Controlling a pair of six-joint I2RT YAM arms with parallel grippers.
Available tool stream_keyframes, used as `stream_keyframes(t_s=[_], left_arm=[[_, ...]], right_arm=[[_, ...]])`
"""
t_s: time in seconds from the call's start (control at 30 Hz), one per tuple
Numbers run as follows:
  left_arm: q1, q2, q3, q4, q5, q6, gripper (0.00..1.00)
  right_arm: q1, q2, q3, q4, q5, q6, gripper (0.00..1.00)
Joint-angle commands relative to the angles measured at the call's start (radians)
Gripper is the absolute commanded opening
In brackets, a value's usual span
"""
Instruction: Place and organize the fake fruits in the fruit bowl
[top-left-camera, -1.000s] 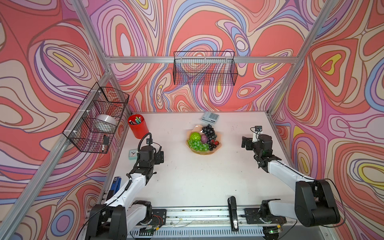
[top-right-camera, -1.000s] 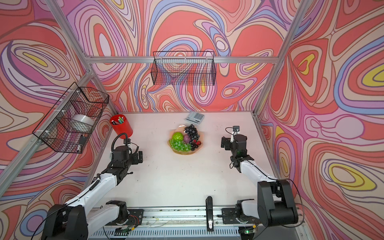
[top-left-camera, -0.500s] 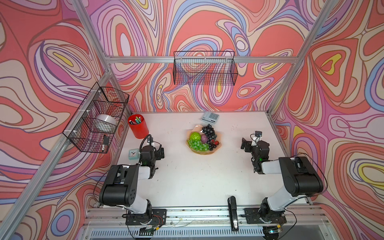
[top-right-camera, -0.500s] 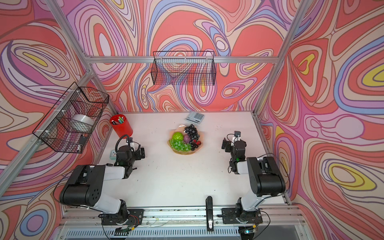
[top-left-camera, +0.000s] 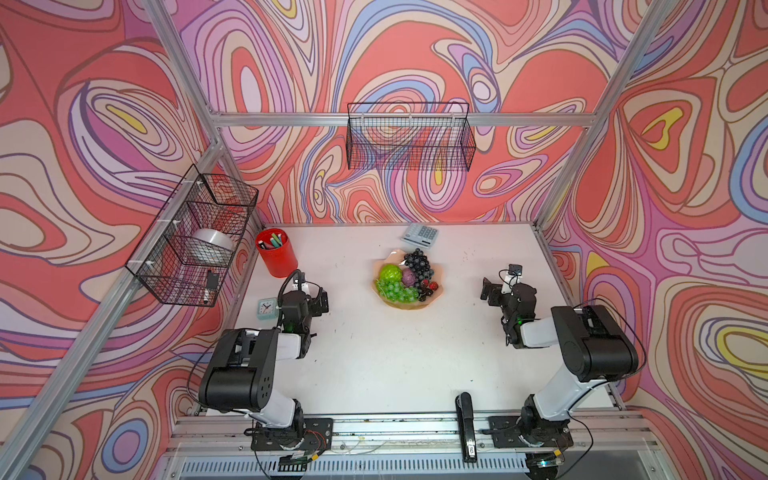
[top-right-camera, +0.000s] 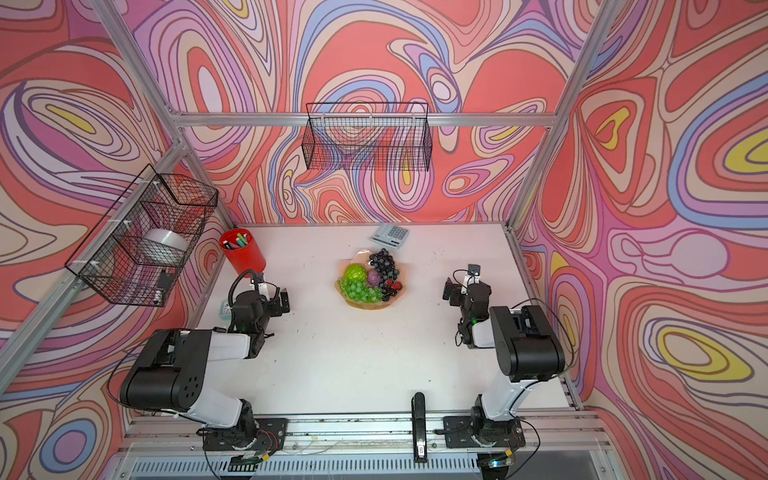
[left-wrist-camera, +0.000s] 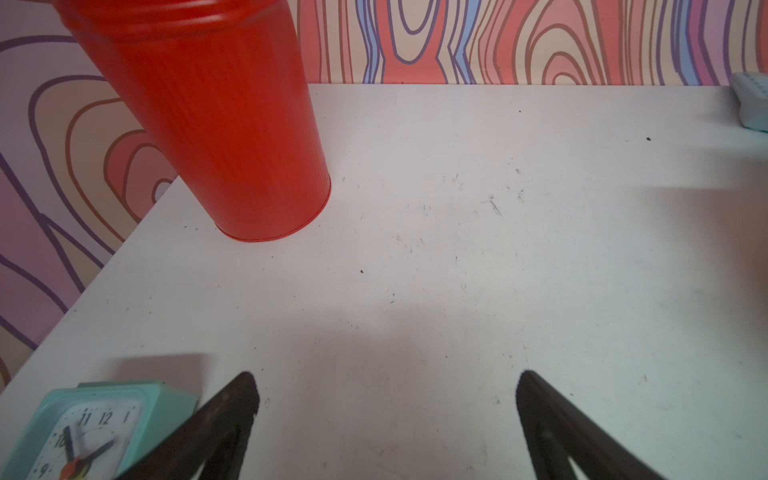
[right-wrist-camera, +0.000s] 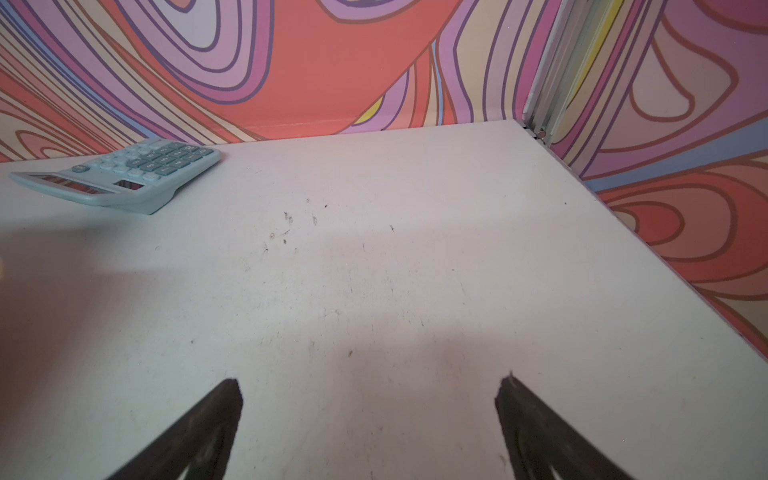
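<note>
Showing the fruit bowl (top-left-camera: 406, 306) with all the fruit inside it: green grapes (top-left-camera: 395, 289) at its near side, dark grapes (top-left-camera: 417, 262) at its far rim, a green ball (top-left-camera: 390, 273) and a purple ball (top-left-camera: 409, 277) between them, and red cherries (top-left-camera: 432, 286) and black cherries (top-left-camera: 422, 294) on its right. Left gripper (left-wrist-camera: 386, 384), well to the left of the bowl, is spread wide and empty. Right gripper (right-wrist-camera: 369, 388), well to the bowl's right, is likewise spread and empty. A calculator (top-left-camera: 419, 236) lies just beyond the bowl.
</note>
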Motion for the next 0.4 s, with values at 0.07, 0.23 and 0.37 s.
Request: stream_keyframes(t_s=[0.07, 0.23, 0.37], left_arm=[[0.005, -0.001, -0.008, 0.051, 0.005, 0.002, 1.00], [0.005, -0.002, -0.008, 0.051, 0.006, 0.002, 1.00], [0.005, -0.002, -0.008, 0.051, 0.005, 0.002, 1.00]], right_arm=[[-0.004, -0.004, 0.013, 0.019, -0.006, -0.005, 0.98], [-0.004, -0.001, 0.021, 0.007, -0.006, -0.005, 0.98], [-0.004, -0.004, 0.012, 0.020, -0.009, -0.005, 0.98]])
